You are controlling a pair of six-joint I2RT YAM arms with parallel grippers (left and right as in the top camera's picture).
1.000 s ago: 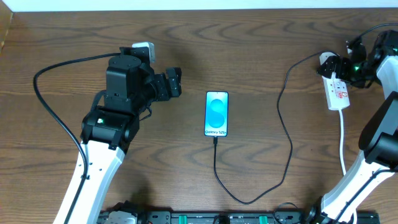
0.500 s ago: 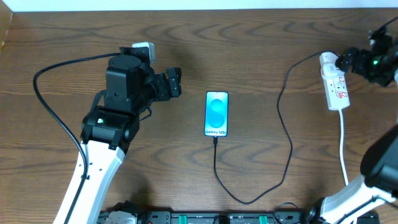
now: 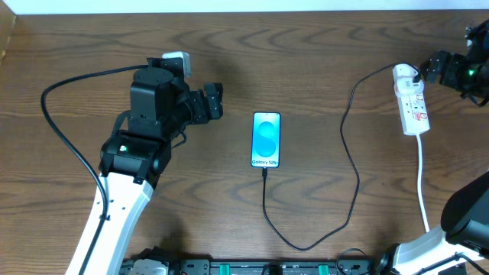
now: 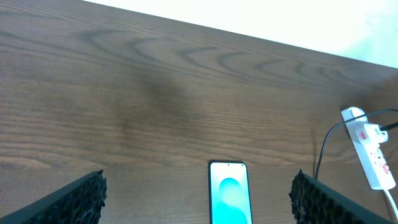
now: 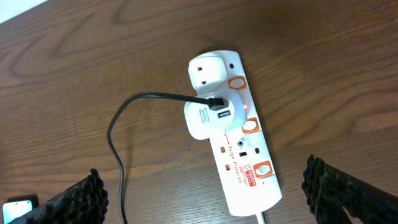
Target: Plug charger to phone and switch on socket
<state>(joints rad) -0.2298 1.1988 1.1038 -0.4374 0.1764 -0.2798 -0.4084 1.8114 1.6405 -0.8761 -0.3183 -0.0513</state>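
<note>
The setting looks like a robotics lab bench: a bare wood-grain table point(image 3: 229, 69) with a white backdrop point(image 3: 229, 6) at 12 o'clock, and a left arm point(image 3: 126, 191) and right arm point(image 3: 443, 229) rising from a black mounting rail point(image 3: 252, 269) at 6 o'clock.

Overhead looks straight down at the whole surface point(image 3: 321, 46); left wrist sees phone point(image 4: 229, 194) and socket point(image 4: 368, 148) from afar, right wrist the socket close.

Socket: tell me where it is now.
In the overhead view the socket lies flat at the table's far right, well right of the phone, with the right gripper just beside its upper end.
</note>
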